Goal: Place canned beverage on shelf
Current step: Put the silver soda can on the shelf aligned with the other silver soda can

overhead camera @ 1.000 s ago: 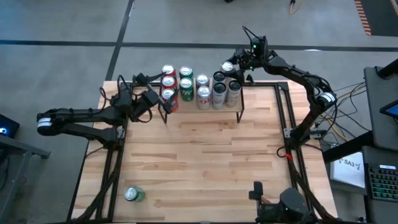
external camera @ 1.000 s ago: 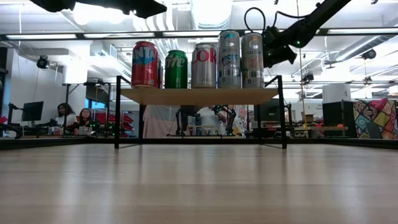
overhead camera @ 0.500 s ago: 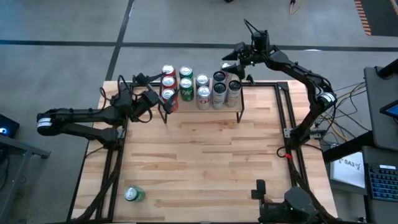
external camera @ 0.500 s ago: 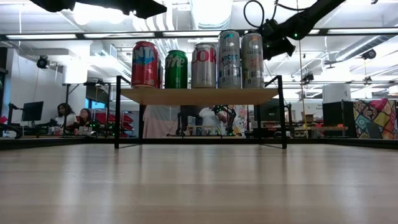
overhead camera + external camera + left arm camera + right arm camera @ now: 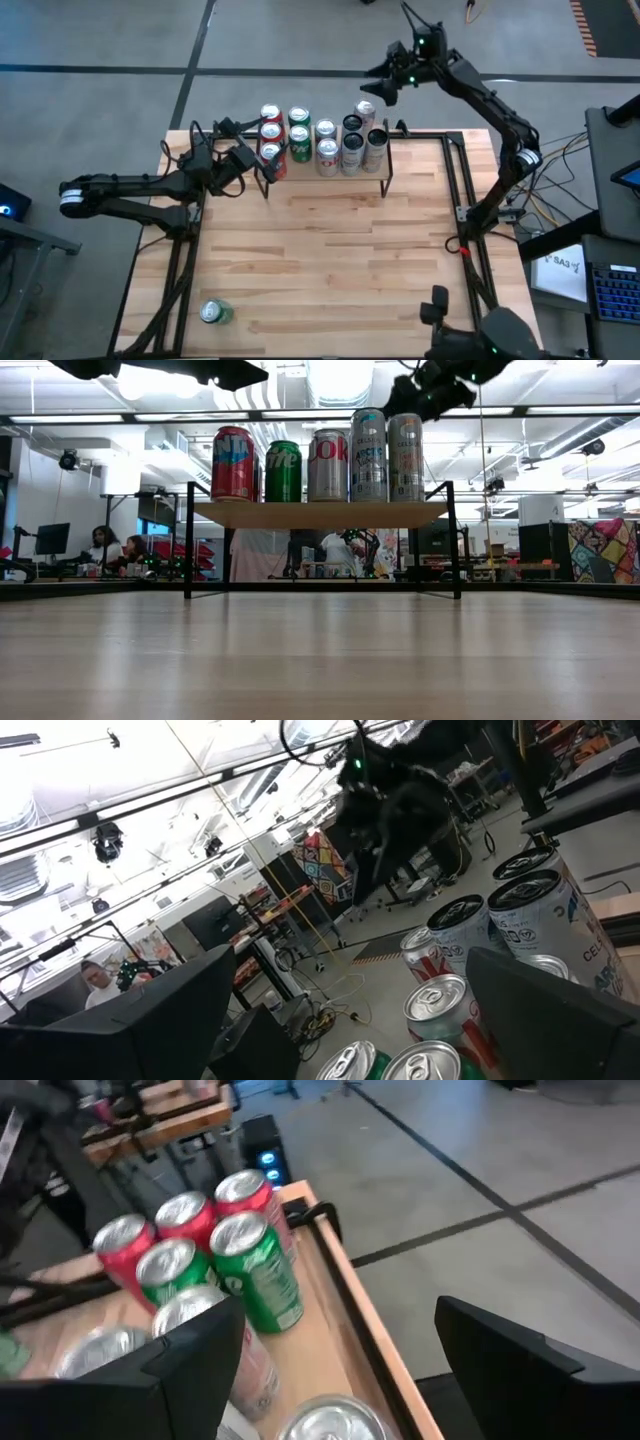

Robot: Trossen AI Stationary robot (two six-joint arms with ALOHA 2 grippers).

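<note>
Your remaining can [image 5: 214, 312] stands upright at lower left of the bench [image 5: 330, 260], nearer the released left end effector [image 5: 243, 160]; the right end effector [image 5: 383, 82], empty and spread, sits upper right beyond the shelf [image 5: 385, 160].

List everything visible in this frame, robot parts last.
cans on shelf: about eleven; red, green, silver; upright, packed together
loose can: one, green, standing near the table's front left corner
shelf: one, light wood on black legs, at the table's far edge
table: one, light wood
people: two, seated in the room behind
left gripper: open, at the shelf's left end
right gripper: open, empty, above and behind the shelf's right end
</note>
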